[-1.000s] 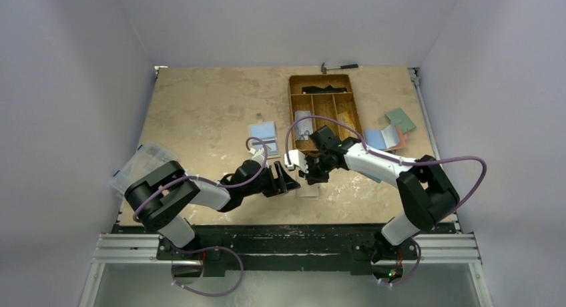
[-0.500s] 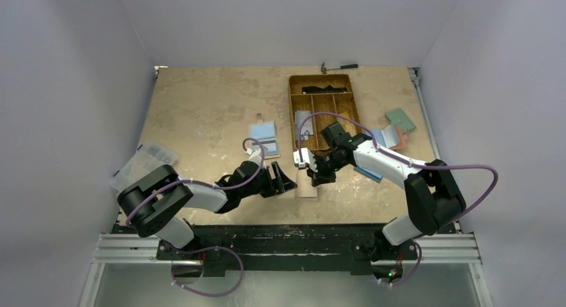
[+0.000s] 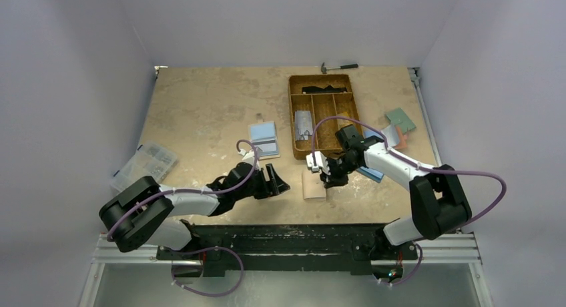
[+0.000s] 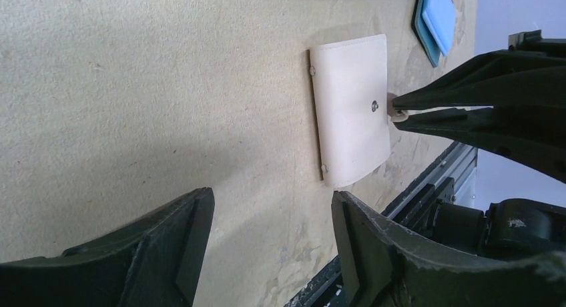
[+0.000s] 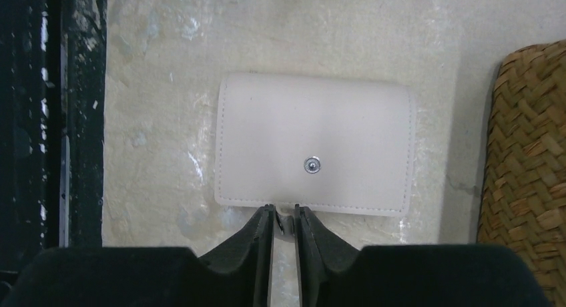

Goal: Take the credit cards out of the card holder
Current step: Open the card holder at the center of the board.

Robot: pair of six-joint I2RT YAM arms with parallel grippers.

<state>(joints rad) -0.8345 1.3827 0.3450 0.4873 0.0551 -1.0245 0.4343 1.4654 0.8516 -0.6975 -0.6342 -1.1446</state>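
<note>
The card holder (image 3: pixel 314 185) lies closed and flat on the table, cream-tan with a metal snap (image 5: pixel 311 165). My right gripper (image 5: pixel 284 217) reaches it from the right and is opening around the small tab at the edge of the card holder (image 5: pixel 314 143), with a narrow gap between its jaws. In the top view the right gripper (image 3: pixel 327 175) sits at the holder's right side. My left gripper (image 3: pixel 279 183) stands open and empty left of it; the left gripper (image 4: pixel 270 207) is short of the card holder (image 4: pixel 352 110). No credit cards show at the holder. A light blue card (image 3: pixel 263 131) lies further back.
A brown woven tray (image 3: pixel 324 107) stands behind the holder, and its wall (image 5: pixel 527 167) is close by. Blue flat pieces (image 3: pixel 372 174) lie under the right arm, more blue, green and salmon ones (image 3: pixel 399 120) at the right. A clear box (image 3: pixel 143 165) is left, a hammer (image 3: pixel 339 67) far back.
My right gripper dragged the card holder slightly rightwards; it now lies flat on the table. The right jaws have widened slightly. The left arm drew back to the left.
</note>
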